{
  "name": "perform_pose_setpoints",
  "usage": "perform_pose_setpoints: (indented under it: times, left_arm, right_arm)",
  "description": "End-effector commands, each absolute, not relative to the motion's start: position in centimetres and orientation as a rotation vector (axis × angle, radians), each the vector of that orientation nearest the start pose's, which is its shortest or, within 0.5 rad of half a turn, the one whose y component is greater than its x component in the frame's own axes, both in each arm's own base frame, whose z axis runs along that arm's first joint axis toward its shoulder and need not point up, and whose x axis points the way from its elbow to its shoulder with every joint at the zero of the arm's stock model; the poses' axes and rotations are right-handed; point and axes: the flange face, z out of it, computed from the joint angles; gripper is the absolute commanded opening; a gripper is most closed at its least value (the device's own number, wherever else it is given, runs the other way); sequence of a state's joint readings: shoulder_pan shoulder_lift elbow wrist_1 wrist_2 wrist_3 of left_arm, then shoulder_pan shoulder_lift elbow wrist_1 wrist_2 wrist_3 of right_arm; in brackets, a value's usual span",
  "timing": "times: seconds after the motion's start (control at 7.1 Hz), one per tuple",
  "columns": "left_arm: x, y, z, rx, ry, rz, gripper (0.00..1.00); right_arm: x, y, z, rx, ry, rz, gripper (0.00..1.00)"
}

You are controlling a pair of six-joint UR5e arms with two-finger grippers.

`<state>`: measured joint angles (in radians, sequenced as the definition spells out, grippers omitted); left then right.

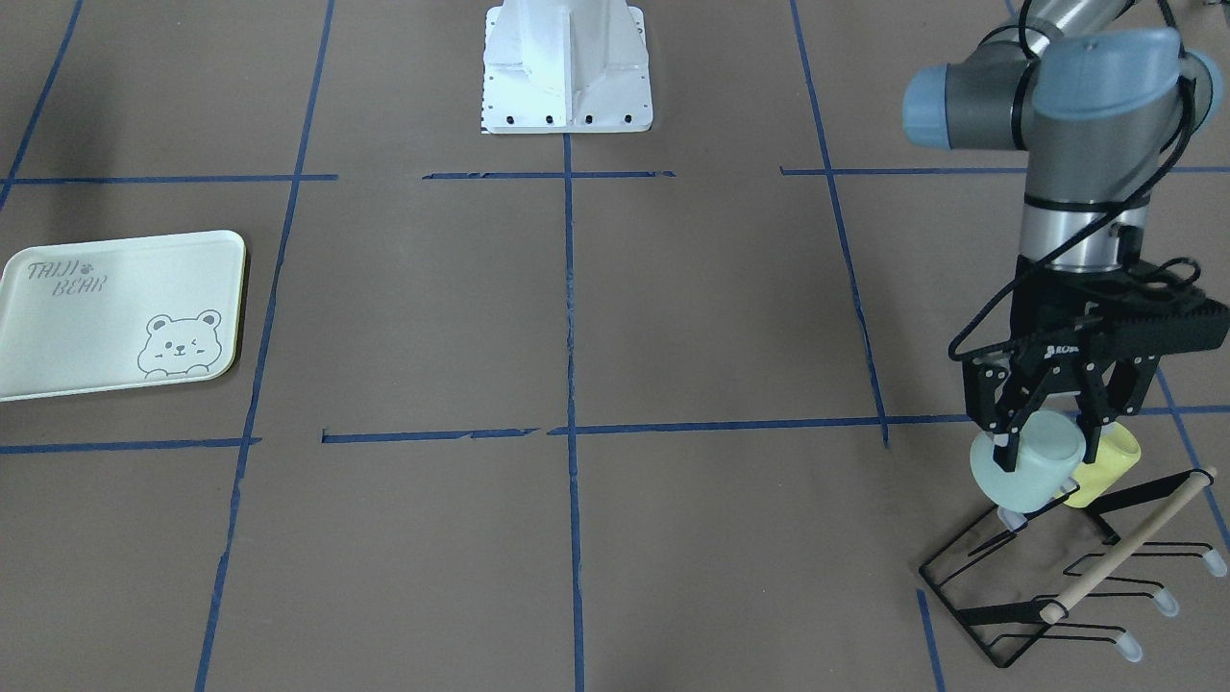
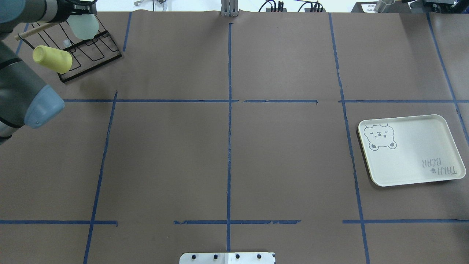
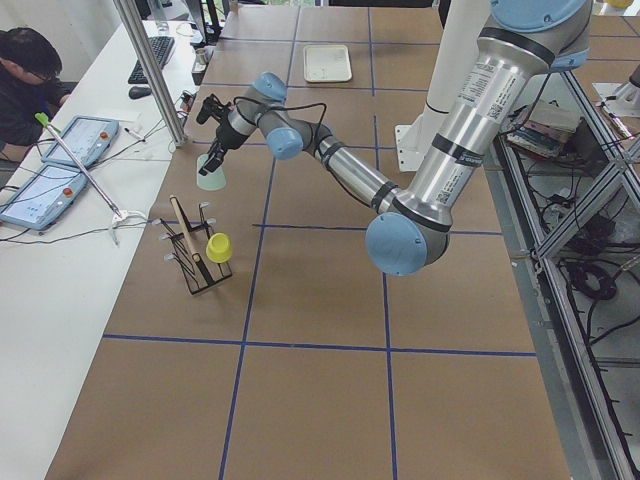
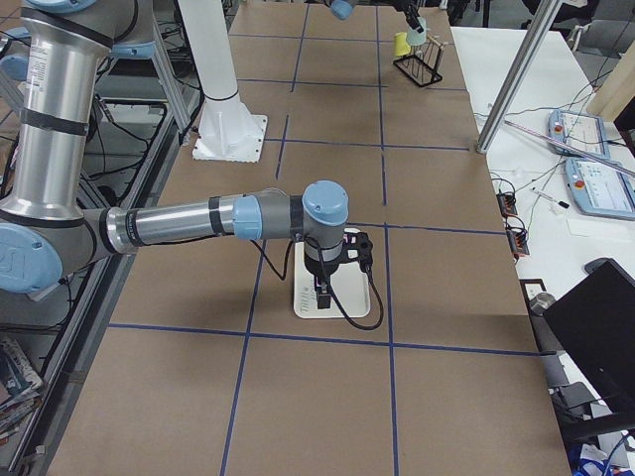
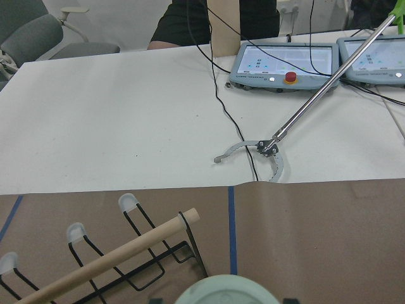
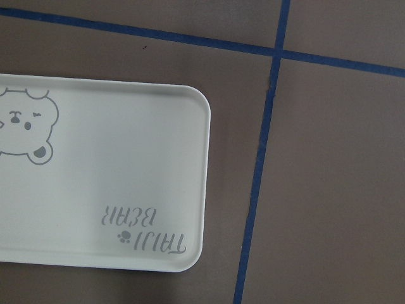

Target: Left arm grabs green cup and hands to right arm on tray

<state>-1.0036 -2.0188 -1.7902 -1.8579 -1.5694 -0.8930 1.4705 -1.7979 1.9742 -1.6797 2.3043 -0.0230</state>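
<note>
At the far left corner of the table (image 1: pixel 673 308), the left gripper (image 1: pixel 1047 428) has its black fingers clamped on the pale green cup (image 1: pixel 1028 469), holding it tilted in the air over a black wire rack (image 1: pixel 999 615) (a yellow cup (image 1: pixel 1110 473) sits on the rack). Well apart on the right, the right gripper (image 4: pixel 322 288) hangs over the cream bear tray (image 1: pixel 86 327); how its fingers stand cannot be told.

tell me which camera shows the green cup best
The front-facing view: the green cup is large there, held in the left gripper beside the yellow cup. Overhead catches it at the top edge, partly under the gripper; both side views show it small; the left wrist shows only its rim; the right wrist, nothing.
</note>
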Motion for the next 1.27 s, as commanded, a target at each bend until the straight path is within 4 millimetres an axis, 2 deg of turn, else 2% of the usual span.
perform_pose_setpoints:
  times: [0.0,0.14,0.28,0.42,0.56,0.7,0.85,0.99,1.13]
  left_arm:
    - [21.3,-57.0,27.0,0.669,0.683,-0.374,0.45]
    - [22.4,-56.0,26.6,0.599,0.764,-0.382,0.42]
    - [23.7,-53.8,25.9,0.489,0.874,-0.387,0.42]
    - [26.1,-50.7,24.1,0.417,0.965,-0.374,0.42]
    - [29.8,-46.7,22.4,0.329,1.048,-0.385,0.42]
    - [32.5,-42.9,20.2,0.262,1.129,-0.383,0.42]
    - [33.2,-39.8,17.8,0.218,1.218,-0.383,0.42]
    - [34.5,-37.6,16.5,0.159,1.313,-0.4,0.42]
    - [35.9,-35.8,15.6,0.106,1.406,-0.436,0.42]
  right_arm:
    - [2.1,-40.0,57.5,0.031,-0.74,-0.155,1.0]
    - [1.7,-40.0,57.3,0.029,-0.744,-0.165,1.0]
    - [1.2,-40.0,57.1,0.026,-0.768,-0.173,1.0]
    - [0.7,-40.2,56.4,0.03,-0.812,-0.181,1.0]
    - [0.2,-41.1,55.1,0.048,-0.85,-0.19,1.0]
    - [-1.2,-43.0,52.8,0.049,-0.875,-0.154,1.0]
    - [-4.0,-45.2,49.7,0.025,-0.887,-0.099,1.0]
    - [-5.8,-46.9,46.7,0.027,-0.907,-0.064,1.0]
    - [-6.7,-47.7,43.9,0.057,-0.978,-0.036,1.0]
